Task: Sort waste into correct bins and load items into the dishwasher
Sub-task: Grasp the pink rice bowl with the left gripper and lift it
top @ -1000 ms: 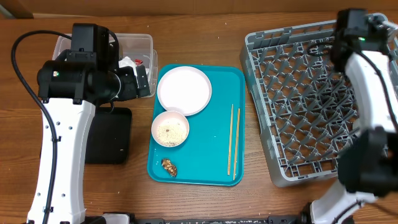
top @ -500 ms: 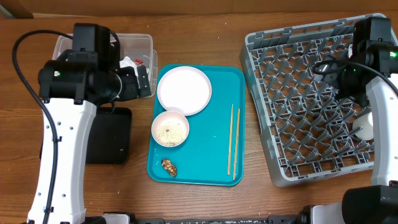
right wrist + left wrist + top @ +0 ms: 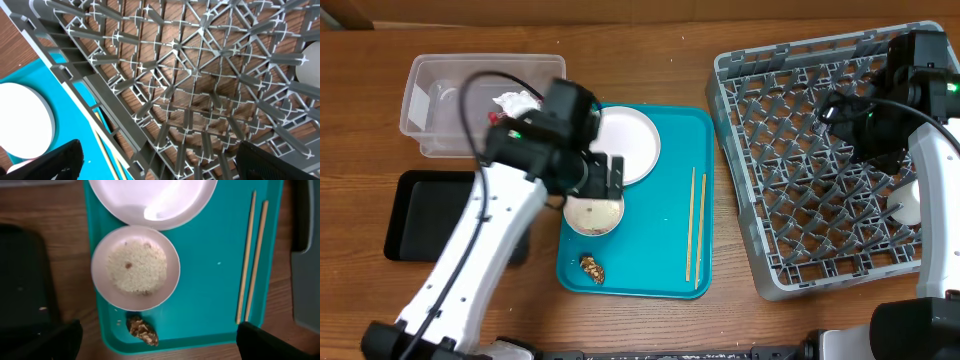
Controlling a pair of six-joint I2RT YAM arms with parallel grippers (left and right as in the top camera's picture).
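Dish rack (image 3: 790, 170): just right of the teal tray (image 3: 655, 240); its raised lattice wall could catch a dish carried across.
Right tool (image 3: 160, 165): over the rack, jaws wide apart, empty.
Left tool (image 3: 160, 342): above the tray's left half, jaws spread, holding nothing.
Plate (image 3: 150, 195): tray's far-left corner, touching the bowl (image 3: 135, 267); lifting one may drag the other.
Bowl: holds rice-like crumbs; tilting it would spill them.
Chopsticks (image 3: 696, 225): along the tray's right lip; thin and flat, likely to slip.
Food lump (image 3: 591, 267): tray's near-left edge, open room around it.
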